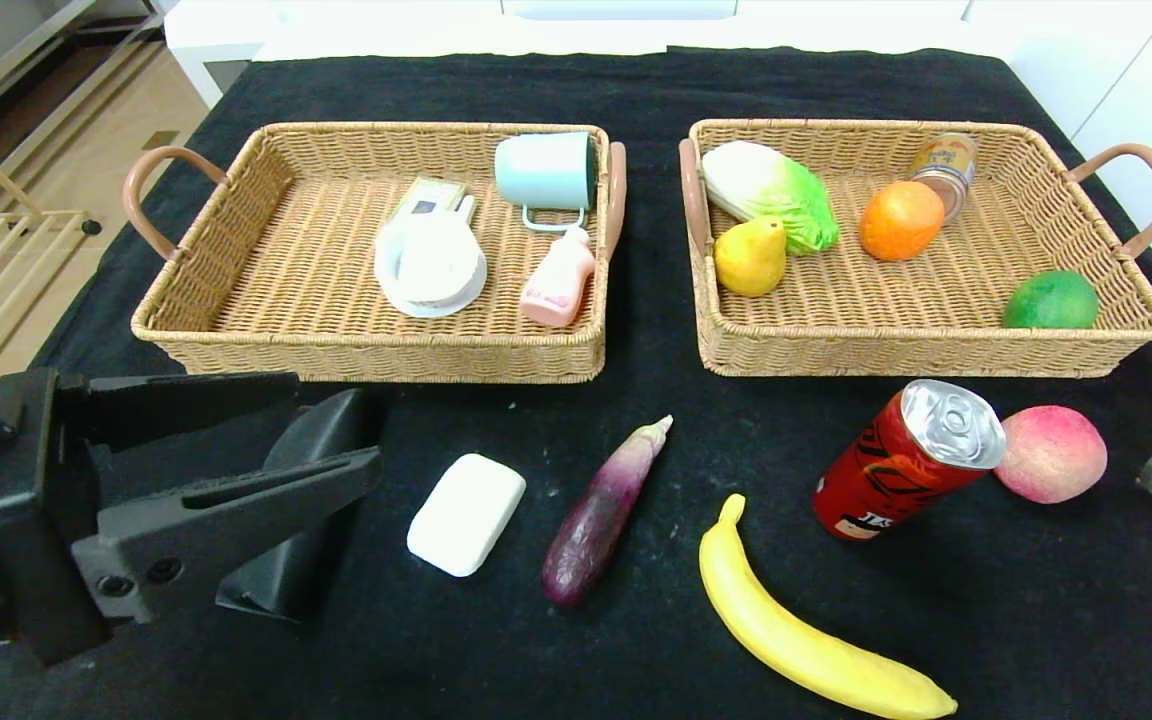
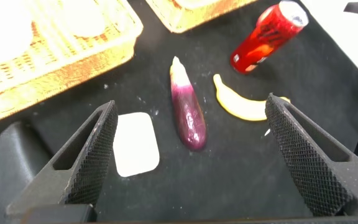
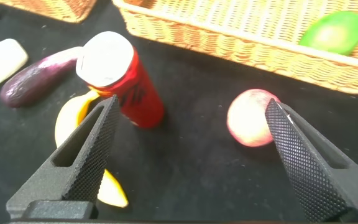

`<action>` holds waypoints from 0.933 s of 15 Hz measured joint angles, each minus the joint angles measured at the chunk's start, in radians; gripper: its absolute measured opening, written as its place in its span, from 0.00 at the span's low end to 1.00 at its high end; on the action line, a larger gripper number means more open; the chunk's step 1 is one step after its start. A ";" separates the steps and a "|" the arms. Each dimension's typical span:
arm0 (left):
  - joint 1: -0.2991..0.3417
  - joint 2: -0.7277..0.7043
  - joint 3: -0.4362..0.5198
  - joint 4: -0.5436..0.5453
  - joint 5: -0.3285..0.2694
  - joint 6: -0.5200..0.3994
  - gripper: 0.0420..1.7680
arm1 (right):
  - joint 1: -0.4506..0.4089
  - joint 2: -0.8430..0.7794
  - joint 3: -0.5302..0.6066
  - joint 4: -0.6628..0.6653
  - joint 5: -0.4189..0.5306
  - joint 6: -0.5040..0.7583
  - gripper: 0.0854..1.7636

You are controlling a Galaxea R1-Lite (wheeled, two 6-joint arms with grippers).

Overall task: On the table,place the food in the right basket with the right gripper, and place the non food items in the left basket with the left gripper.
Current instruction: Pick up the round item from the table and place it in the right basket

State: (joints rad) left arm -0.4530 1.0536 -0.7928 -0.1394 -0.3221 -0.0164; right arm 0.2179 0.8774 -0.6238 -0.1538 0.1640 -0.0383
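Looming nearest, the left gripper (image 1: 236,500) hangs with fingers spread wide and empty over the black case (image 1: 311,440), just left of the soap (image 1: 466,514) on the desk (image 1: 1036,620). Right of the soap lie the eggplant (image 1: 601,515), banana (image 1: 806,640), can (image 1: 906,460) and peach (image 1: 1049,453), all unsorted. The right gripper (image 3: 188,152), also wide and empty, hovers between can and peach. Beyond the soap, the left basket (image 1: 266,345) and right basket (image 1: 936,355) already hold several items, so I judge the sorting about half done.
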 joint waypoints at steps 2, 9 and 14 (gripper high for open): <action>-0.003 0.016 -0.007 -0.001 0.000 0.015 0.97 | 0.011 0.007 -0.001 0.000 0.001 -0.001 0.97; 0.001 0.007 0.029 0.002 0.011 0.048 0.97 | 0.026 0.007 0.000 0.002 0.002 -0.001 0.97; 0.022 0.000 0.037 -0.001 0.013 0.053 0.97 | 0.029 0.010 -0.016 0.031 -0.078 -0.008 0.97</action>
State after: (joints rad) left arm -0.4309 1.0536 -0.7562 -0.1400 -0.3091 0.0368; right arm 0.2466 0.8879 -0.6398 -0.1226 0.0860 -0.0462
